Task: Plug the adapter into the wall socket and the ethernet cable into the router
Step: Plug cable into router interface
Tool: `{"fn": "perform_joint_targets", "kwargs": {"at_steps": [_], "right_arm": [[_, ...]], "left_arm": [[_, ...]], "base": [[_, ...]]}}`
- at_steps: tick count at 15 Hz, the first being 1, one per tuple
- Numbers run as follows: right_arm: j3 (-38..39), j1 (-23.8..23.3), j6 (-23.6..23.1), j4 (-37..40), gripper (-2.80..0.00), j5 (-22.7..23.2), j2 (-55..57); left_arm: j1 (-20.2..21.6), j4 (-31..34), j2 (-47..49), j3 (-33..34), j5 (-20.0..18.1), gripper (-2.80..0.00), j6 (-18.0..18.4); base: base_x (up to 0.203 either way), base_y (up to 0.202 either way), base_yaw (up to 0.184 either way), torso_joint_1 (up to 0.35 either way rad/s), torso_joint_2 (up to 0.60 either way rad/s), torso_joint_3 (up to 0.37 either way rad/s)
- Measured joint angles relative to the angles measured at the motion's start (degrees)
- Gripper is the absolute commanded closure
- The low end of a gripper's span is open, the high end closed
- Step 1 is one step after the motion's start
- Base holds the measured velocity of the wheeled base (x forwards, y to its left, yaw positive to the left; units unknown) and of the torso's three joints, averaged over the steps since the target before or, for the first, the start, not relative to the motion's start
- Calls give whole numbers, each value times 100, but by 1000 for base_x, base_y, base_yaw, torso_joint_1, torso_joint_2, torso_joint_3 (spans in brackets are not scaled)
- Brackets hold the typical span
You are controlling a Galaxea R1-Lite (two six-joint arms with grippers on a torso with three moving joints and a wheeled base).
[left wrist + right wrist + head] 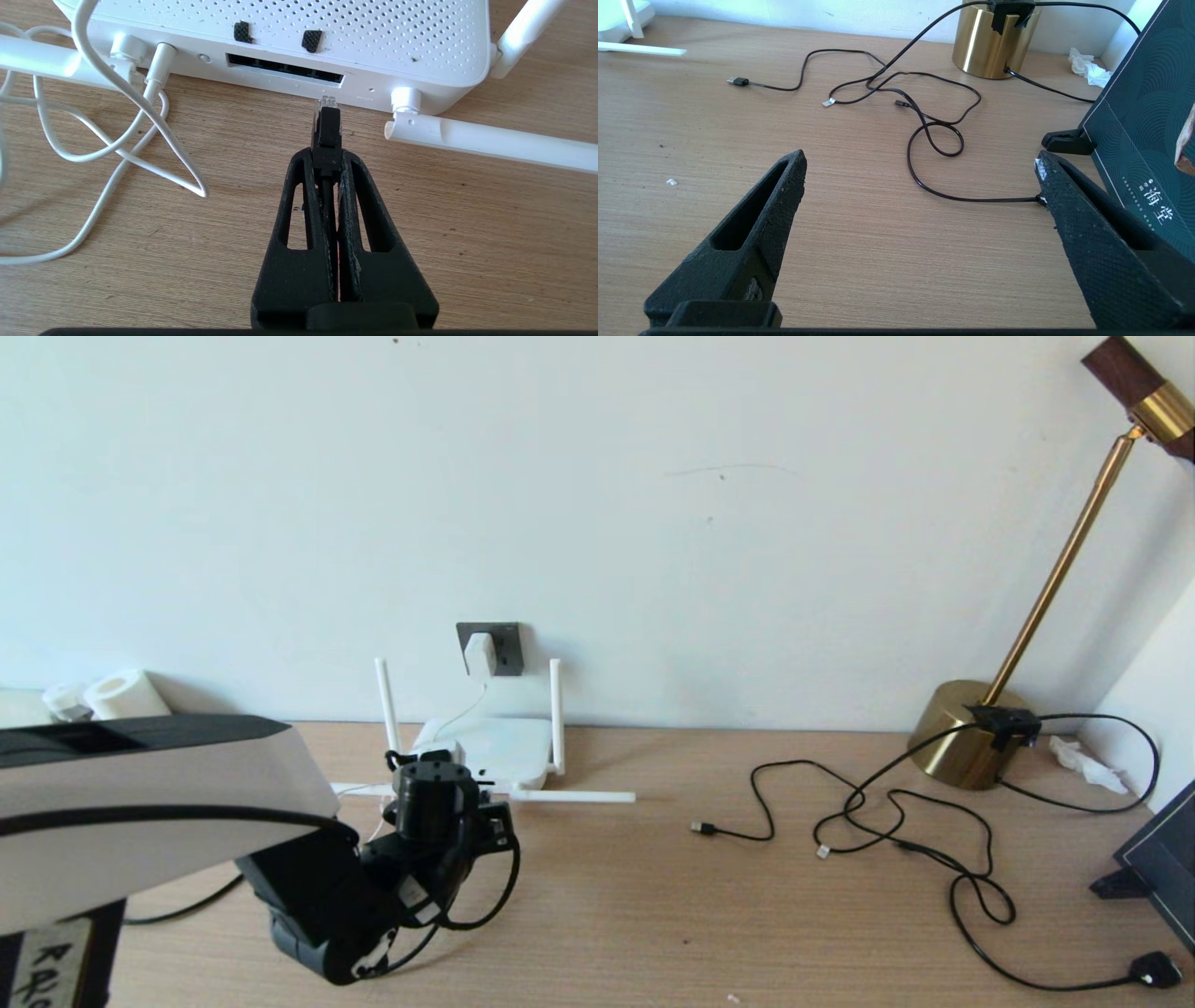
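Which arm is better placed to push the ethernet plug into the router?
Left. The left gripper is shut on the thick black ethernet cable, its connector just short of the flat white router ports. The right gripper is open, far away.

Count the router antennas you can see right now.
4 on the router: two upright, at and; two lying flat on the table, at and.

The adapter point(481, 654) sits in the wall socket point(505, 648) above the router point(495, 747), far left on the desk point(653, 896); the left arm point(373, 877) reaches toward it, black cables point(934, 840) sprawling right.
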Motion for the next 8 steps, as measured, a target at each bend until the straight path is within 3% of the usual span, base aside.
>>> {"fn": "perform_joint_targets", "kwargs": {"at_steps": [8], "right_arm": [[0,0,-2,-2,-280,0,0]], "left_arm": [[129,-310,13,98,-216,0,412]], "base": [[0,0,0,0,0,0]]}}
